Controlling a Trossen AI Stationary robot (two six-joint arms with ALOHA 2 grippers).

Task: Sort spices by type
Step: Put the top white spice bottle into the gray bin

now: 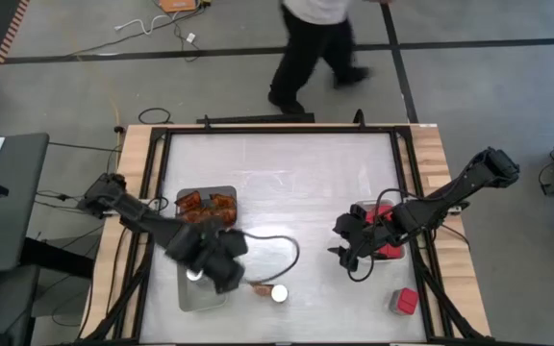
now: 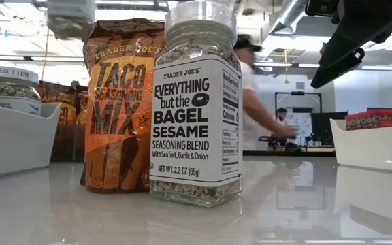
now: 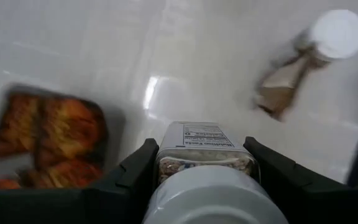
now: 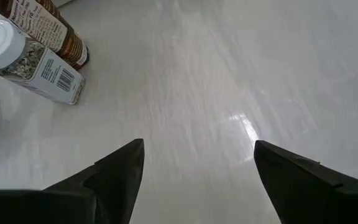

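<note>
My left gripper (image 3: 205,171) is shut on a small spice jar (image 3: 201,140) with a white lid, above the table beside the grey tray of orange-brown packets (image 3: 48,134). In the high view the left gripper (image 1: 217,261) hides that jar. Another jar (image 1: 193,275) stands in the clear tray (image 1: 188,296). One more jar (image 1: 279,294) and a packet (image 1: 258,286) stand together on the table. My right gripper (image 4: 197,168) hangs open over bare table, next to the white tray (image 1: 392,255) of red boxes (image 1: 381,213). A single red box (image 1: 405,301) lies near the right edge. My left gripper pinches the jar between its two fingers (image 3: 138,168) at the upper body (image 3: 166,163), just under the white lid (image 3: 213,196). The fingers come from above, pointing down. The jar hangs upright below them, lid toward the wrist, label and base toward the table.
A person walks past beyond the table's far edge (image 1: 311,48). A black cable (image 1: 282,245) loops over the table's middle. The far strip of the table (image 1: 277,163) is bare. In the low view the standing jar (image 2: 196,102) and taco packet (image 2: 118,102) fill the foreground.
</note>
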